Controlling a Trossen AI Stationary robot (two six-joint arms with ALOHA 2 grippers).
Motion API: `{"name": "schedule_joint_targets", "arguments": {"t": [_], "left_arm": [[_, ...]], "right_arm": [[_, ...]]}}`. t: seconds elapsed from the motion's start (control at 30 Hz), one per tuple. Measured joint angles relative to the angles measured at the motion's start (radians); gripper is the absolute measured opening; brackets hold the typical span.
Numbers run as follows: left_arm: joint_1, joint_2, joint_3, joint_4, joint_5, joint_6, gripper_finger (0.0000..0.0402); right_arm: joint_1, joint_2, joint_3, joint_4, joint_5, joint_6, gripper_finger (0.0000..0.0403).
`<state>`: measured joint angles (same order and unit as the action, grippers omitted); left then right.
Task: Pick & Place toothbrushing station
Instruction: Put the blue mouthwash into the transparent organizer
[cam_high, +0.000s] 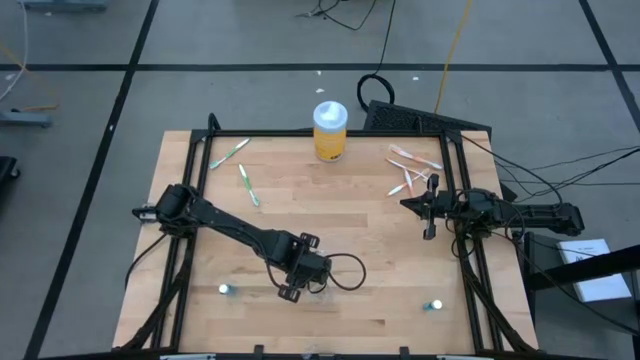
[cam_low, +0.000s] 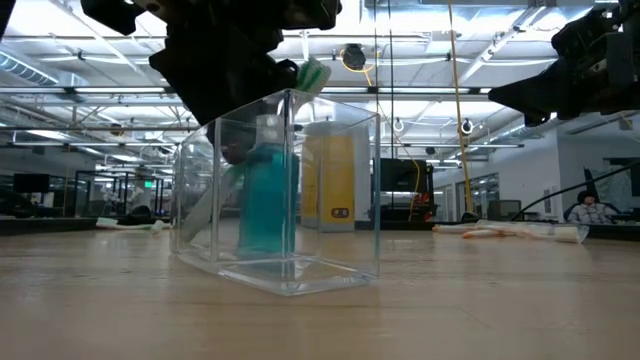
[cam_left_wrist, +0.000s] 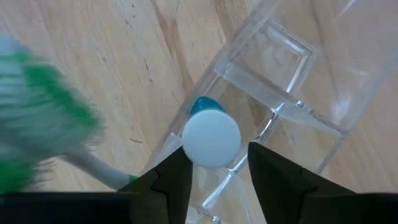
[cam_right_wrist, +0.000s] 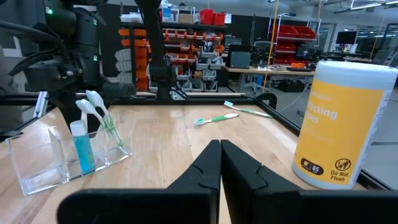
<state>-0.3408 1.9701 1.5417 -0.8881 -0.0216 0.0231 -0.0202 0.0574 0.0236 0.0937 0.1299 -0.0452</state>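
Left gripper is hanging directly over the toothbrushing station, its two dark fingers standing apart on either side of the white cap of a teal tube without visibly touching it, so nothing is being gripped. Its arm is reaching from the table's left edge diagonally toward the near middle of the wooden table, wrist bent downward. The clear station is sitting upright on the tabletop there, holding the one teal tube and toothbrushes; the right wrist view is showing two white-headed brushes leaning in it, and a green-bristled head is showing close to the left wrist camera.

Right gripper is waiting above the table's right side, fingers pressed together and empty, its arm lying level.

Two green toothbrushes are lying loose at the far left. A cluster of pale orange ones is lying at the far right, their count unclear. One yellow jar with a white lid is standing at the far edge.
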Motion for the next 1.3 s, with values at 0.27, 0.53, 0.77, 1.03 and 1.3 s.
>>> {"name": "schedule_joint_targets", "arguments": {"t": [0.27,0.53,0.77,1.03,1.3], "left_arm": [[0.000,-0.019,0.000,0.000,-0.002,-0.009,0.0178],[-0.003,-0.141,0.000,0.020,-0.006,-0.071,0.0179],[-0.031,-0.284,0.000,0.025,-0.077,-0.074,0.0179],[-0.120,-0.486,-0.240,0.269,-0.194,-0.033,0.0179],[-0.154,-0.718,-0.613,0.630,-0.218,-0.156,0.0179]], "right_arm": [[0.000,0.000,0.000,0.000,0.000,0.000,0.0004],[0.000,0.000,0.000,0.000,0.000,0.000,0.0004],[0.000,0.000,0.000,0.000,0.000,0.000,0.0004],[0.000,0.000,0.000,0.000,0.000,0.000,0.0004],[0.000,0.000,0.000,0.001,0.000,0.000,0.0004]]}}
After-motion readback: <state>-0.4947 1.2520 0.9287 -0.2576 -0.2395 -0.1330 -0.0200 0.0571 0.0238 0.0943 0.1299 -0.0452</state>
